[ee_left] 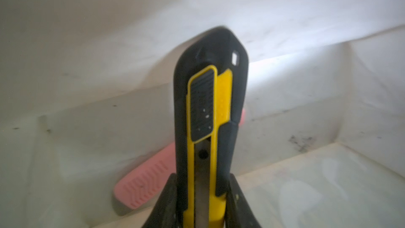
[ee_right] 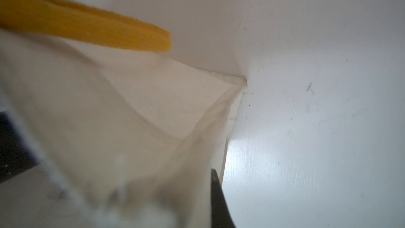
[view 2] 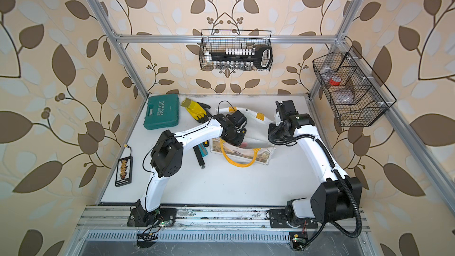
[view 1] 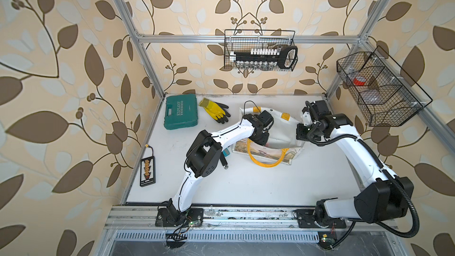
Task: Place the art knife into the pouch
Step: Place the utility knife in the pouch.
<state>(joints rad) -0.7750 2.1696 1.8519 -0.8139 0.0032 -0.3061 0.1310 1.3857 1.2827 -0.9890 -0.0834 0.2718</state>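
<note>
The pouch lies in the middle of the table with its mouth held open; it is white inside, with a painted panel and yellow loop handles. My left gripper reaches into the mouth. In the left wrist view it is shut on the art knife, a yellow and black cutter that points down into the white inside of the pouch. A pink flat item lies on the pouch floor. My right gripper is shut on the pouch's right edge; only one of its fingers shows beside the cloth.
A green tool case and yellow-black gloves lie at the back left. A black tool and a teal item lie under my left forearm. A black board sits at the left edge. Wire baskets hang on the walls.
</note>
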